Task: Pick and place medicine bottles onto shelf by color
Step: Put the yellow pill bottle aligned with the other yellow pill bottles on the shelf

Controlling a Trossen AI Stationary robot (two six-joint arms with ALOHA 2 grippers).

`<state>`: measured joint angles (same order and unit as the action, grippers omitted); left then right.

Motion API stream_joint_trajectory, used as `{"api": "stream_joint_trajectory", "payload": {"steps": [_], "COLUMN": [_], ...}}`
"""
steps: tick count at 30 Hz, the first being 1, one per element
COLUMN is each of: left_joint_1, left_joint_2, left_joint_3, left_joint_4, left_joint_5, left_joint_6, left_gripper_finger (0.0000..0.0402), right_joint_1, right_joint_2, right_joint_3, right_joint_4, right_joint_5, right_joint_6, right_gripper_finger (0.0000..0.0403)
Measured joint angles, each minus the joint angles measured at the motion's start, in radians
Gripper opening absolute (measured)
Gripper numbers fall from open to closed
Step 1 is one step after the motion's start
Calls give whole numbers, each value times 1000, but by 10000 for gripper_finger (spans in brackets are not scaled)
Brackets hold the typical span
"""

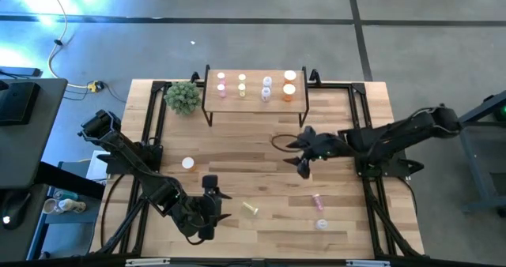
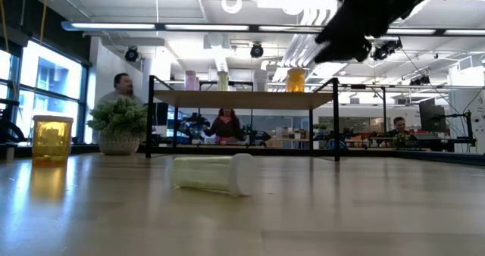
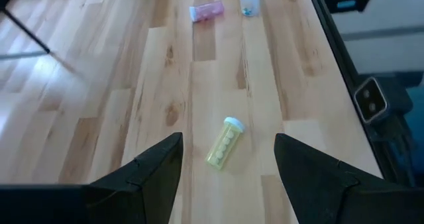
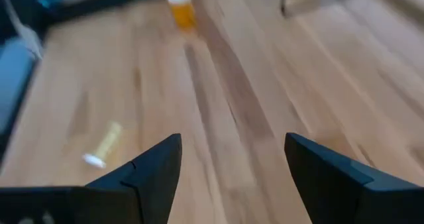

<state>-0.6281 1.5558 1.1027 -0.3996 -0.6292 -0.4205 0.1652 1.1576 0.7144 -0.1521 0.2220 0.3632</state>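
Left hand (image 3: 228,168) stands open and empty above the yellow-green bottle (image 3: 224,143); only the low view shows people behind the shelf (image 2: 242,98).

A potted plant (image 1: 183,98) stands on the table (image 1: 237,180) at its far left. Three people sit in the room beyond.

table (image 1: 261,141): yellow-green bottle (image 1: 250,209) and pink bottle (image 1: 318,199) lying, plant (image 1: 183,98) | shelf (image 1: 254,101): bottles upright
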Motion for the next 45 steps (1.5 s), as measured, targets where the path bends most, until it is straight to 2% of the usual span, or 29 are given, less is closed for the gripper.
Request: {"api": "stream_joint_trajectory", "payload": {"steps": [5,10,16,24,32,45], "left_joint_1": [0,0,14,105,195,243], "left_joint_2": [0,18,55,109,199,377], "left_joint_3": [0,0,0,0,1,0], "left_joint_4": [0,2,28,131,186,225], "left_joint_5": [68,93,115,289,378,416], "left_joint_6": [82,99,110,235,301,312], "left_gripper_finger": [227,227,227,227,227,227], "right_joint_1": [77,112,135,145,145,145], "right_joint_2": [0,0,0,0,0,0], "right_joint_3": [-32,-29,-29,-29,-29,-28], "right_joint_4": [200,293,282,271,251,244], "right_joint_5": [103,153,154,154,154,154], "right_joint_6": [-92,-140,-126,-102,-102,-102], "right_gripper_finger": [259,259,259,259,259,259]}}
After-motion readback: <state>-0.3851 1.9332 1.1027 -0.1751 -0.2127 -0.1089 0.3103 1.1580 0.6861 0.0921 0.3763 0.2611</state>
